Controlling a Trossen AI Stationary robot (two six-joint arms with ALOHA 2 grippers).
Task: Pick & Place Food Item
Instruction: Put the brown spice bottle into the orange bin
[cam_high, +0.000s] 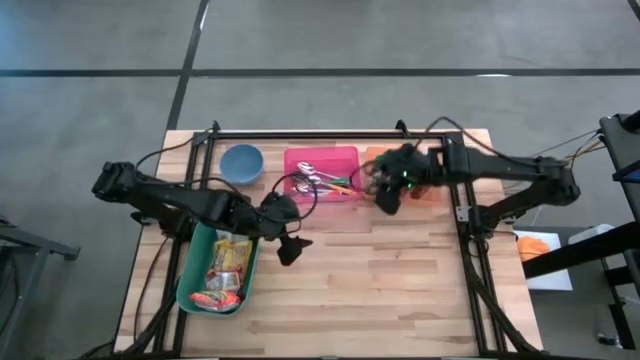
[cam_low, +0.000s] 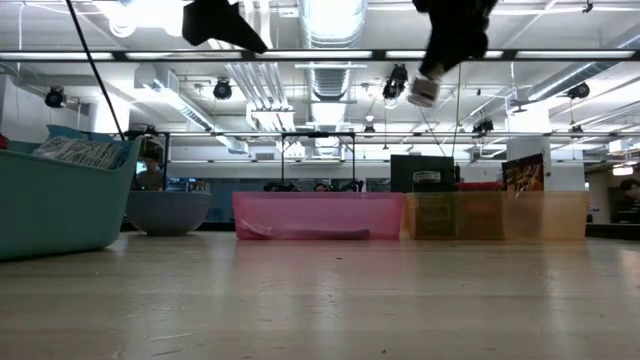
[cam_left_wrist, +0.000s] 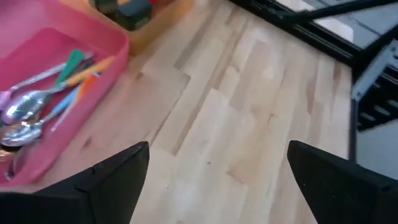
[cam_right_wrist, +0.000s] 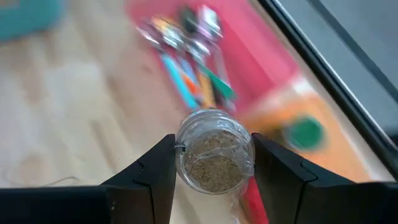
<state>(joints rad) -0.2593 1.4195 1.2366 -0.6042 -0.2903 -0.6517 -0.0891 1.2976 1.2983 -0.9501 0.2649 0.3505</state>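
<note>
One round clear jar (cam_right_wrist: 214, 154) of granules, gripped by right claw (cam_right_wrist: 214, 168), planked wood table (cam_high: 400, 280)

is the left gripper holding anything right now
No, the left gripper stands wide open in its wrist view, with only bare wooden table showing between its fingers.

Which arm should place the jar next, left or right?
Right, probably. The right gripper is already shut on the jar, raised by the pink tray and orange tray. The left gripper is open and empty beside the teal bin.
</note>
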